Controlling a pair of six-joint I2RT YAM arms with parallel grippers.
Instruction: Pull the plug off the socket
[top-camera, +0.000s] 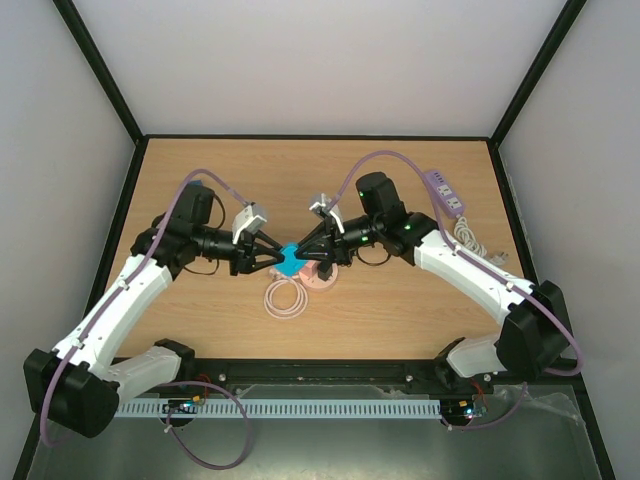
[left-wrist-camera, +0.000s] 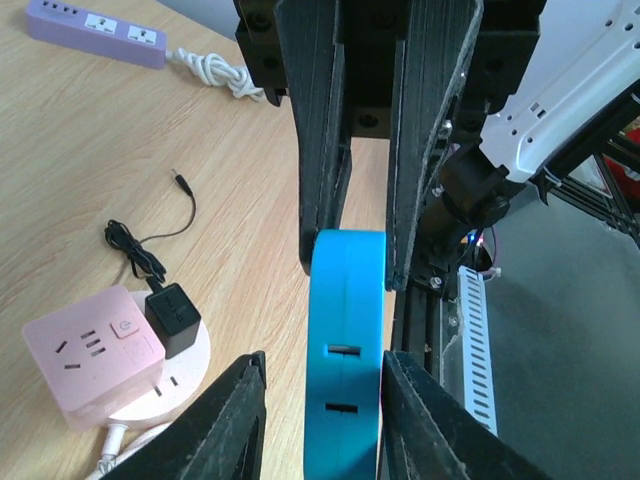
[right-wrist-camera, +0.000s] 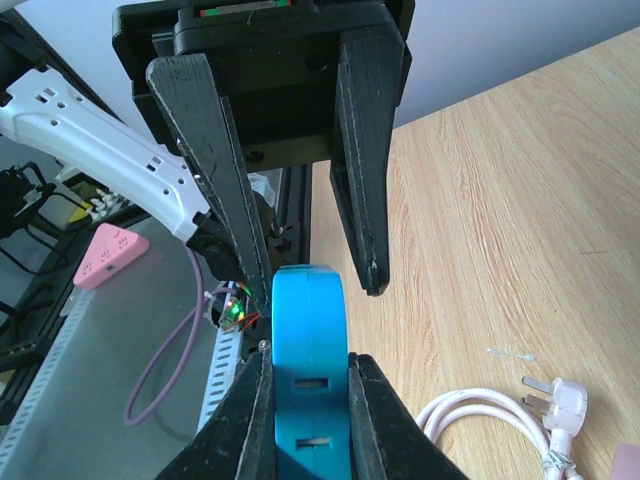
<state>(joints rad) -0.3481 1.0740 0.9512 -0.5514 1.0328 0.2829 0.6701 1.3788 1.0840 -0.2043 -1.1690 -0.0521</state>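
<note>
A blue adaptor block (top-camera: 290, 262) with two slots in its edge is held just above the table centre, between both grippers. My right gripper (right-wrist-camera: 308, 352) is shut on the blue block (right-wrist-camera: 308, 330), both fingers pressed on its flat sides. My left gripper (left-wrist-camera: 322, 362) is open around the other end of the block (left-wrist-camera: 345, 330); its right finger touches the block and its left finger stands clear. A pink socket cube (left-wrist-camera: 92, 350) on a round pink base sits on the table beside them, with a black plug (left-wrist-camera: 172, 318) in it.
A coiled pink cable (top-camera: 285, 298) lies in front of the pink socket (top-camera: 320, 275). A purple power strip (top-camera: 443, 190) with a white cable (top-camera: 472, 240) lies at the back right. A thin black lead (left-wrist-camera: 150, 235) runs from the black plug.
</note>
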